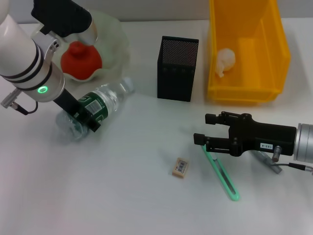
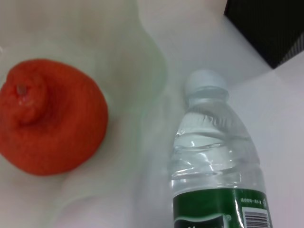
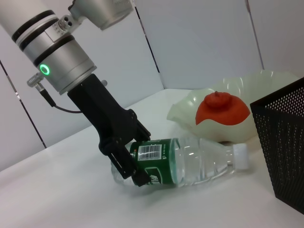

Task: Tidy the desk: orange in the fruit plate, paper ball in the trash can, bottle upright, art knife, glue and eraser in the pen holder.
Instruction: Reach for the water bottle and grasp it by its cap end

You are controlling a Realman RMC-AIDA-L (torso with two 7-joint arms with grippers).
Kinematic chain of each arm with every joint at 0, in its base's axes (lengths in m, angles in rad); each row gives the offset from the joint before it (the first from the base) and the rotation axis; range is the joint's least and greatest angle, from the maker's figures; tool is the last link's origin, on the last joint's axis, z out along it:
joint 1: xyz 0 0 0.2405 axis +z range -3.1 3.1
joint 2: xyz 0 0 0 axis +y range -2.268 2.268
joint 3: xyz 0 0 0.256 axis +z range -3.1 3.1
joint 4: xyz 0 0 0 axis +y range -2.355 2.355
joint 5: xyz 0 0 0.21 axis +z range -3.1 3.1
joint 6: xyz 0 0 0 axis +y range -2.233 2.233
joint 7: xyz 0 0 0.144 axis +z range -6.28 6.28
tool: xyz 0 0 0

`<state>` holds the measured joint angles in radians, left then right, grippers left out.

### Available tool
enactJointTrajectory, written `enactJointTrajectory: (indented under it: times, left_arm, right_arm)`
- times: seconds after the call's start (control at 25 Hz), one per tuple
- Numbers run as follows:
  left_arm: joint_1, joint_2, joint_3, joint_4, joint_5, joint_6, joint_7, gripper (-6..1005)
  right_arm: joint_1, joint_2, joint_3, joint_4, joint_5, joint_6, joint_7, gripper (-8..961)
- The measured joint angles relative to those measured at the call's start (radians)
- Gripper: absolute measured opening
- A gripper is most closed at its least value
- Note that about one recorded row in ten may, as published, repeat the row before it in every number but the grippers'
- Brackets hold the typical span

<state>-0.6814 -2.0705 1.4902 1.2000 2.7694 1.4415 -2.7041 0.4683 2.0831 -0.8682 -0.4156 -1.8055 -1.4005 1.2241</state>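
The clear bottle [image 1: 110,100] with a green label lies on its side by the fruit plate [image 1: 115,44], cap toward the plate. My left gripper [image 1: 89,120] is shut on its labelled part, as the right wrist view [image 3: 135,159] also shows. The orange [image 1: 80,61] sits in the pale green plate. The paper ball [image 1: 226,61] lies in the yellow trash can [image 1: 247,93]. The tan eraser [image 1: 180,167] lies on the table in front of the black mesh pen holder [image 1: 177,73]. My right gripper [image 1: 203,129] is open, just above the green art knife [image 1: 222,176].
A grey stick-shaped thing [image 1: 271,165] lies partly hidden under my right arm. The pen holder stands between the fruit plate and the trash can. The left wrist view shows the orange [image 2: 52,123] and the bottle [image 2: 216,156] close up.
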Motion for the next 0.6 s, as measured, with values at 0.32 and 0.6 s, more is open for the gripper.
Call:
enactJointTrajectory:
  times: [0.32,0.6]
  left_arm:
    - [0.008,0.0,-0.019,0.01,0.003,0.037,0.003,798]
    - [0.002,0.0,-0.013,0.001,0.021,0.046,0.004,798]
  right_arm:
    - [0.002,0.0,-0.001,0.002,0.0,-0.001,0.0,774]
    - [0.003,0.0,-0.002,0.009,0.0,-0.002,0.0,774]
